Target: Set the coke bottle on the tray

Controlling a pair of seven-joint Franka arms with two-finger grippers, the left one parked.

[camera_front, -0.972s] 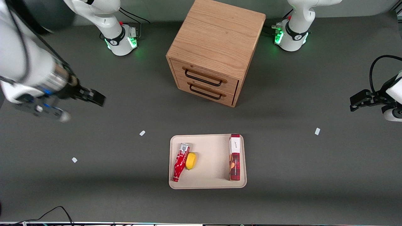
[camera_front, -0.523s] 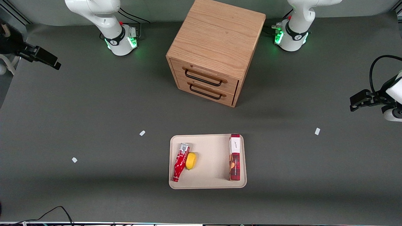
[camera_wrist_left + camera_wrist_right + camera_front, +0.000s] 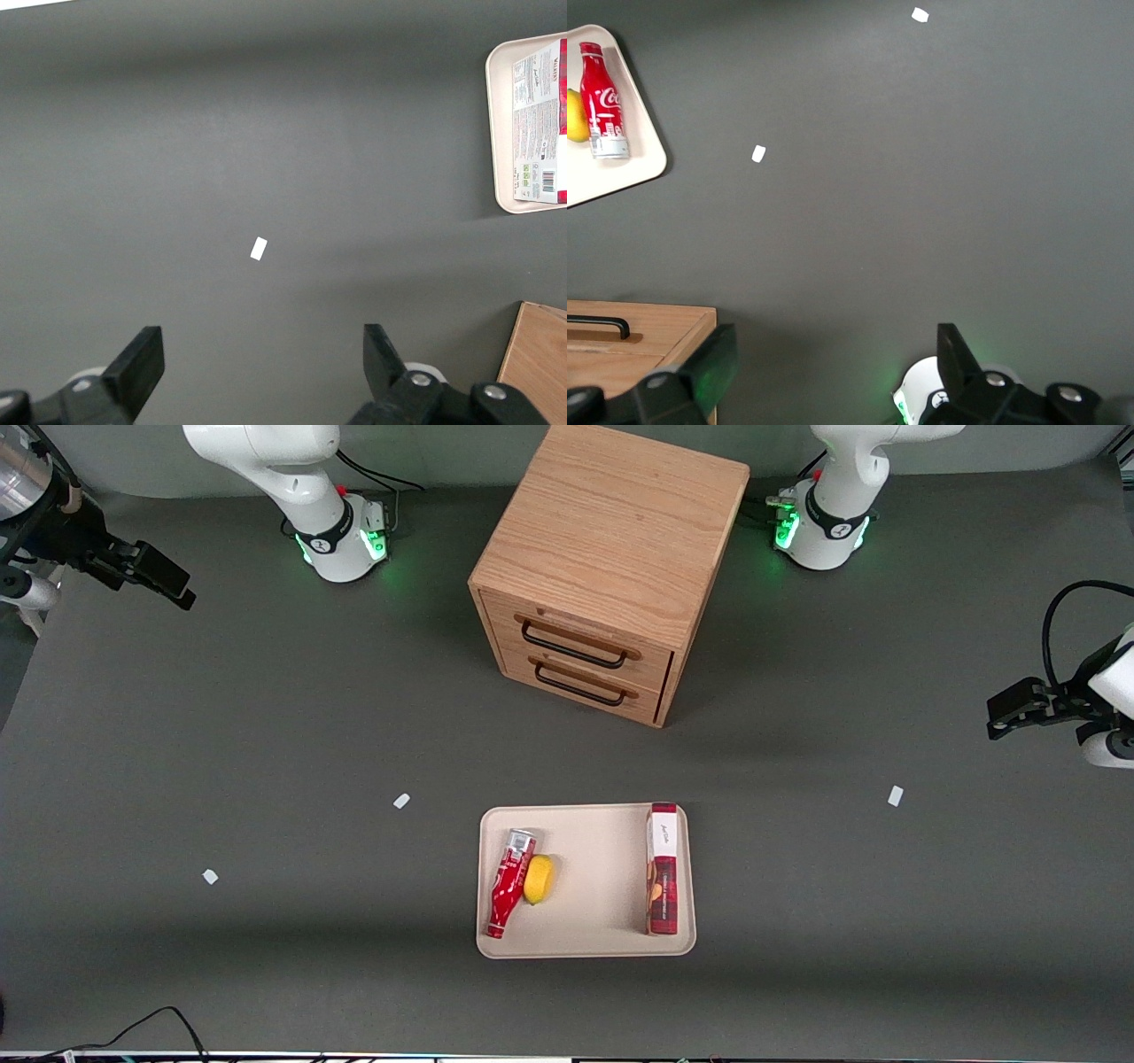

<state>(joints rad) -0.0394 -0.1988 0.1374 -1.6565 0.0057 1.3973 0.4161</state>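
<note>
Desk (image 3: pixel 266 717) in dark grey fills the front view, and on it we see the tray (image 3: pixel 594 943) lying nearer to the camera than the wooden drawer cabinet (image 3: pixel 602 576). The coke bottle (image 3: pixel 507 883) lies flat on the tray along the rim toward the working arm's end, its cap pointing toward the camera and its pale base toward the cabinet. A lemon (image 3: pixel 538 880) touches the bottle's side. A red-and-white box (image 3: pixel 663 868) lies along the tray's rim toward the parked arm's end, well apart from the bottle. We see the gripper (image 3: pixel 168 583) raised at the working arm's end of the desk, far from the tray and holding nothing. Three small white markers (image 3: pixel 401 801) lie scattered on the desk.

In the left wrist view we see a corner of the tray (image 3: pixel 496 133) with the box (image 3: pixel 540 133) on it, one white marker (image 3: pixel 259 249) and an edge of the cabinet (image 3: pixel 536 363).

In the right wrist view we see the gripper (image 3: pixel 833 363) with its fingers (image 3: pixel 713 363) spread wide apart and nothing between them. The coke bottle (image 3: pixel 602 97) rests on the tray (image 3: pixel 638 164) with the lemon (image 3: pixel 574 115) against it, and two white markers (image 3: pixel 758 154) lie on the bare desk (image 3: pixel 921 221). A cabinet (image 3: pixel 647 328) corner with a dark handle shows near the fingers.
</note>
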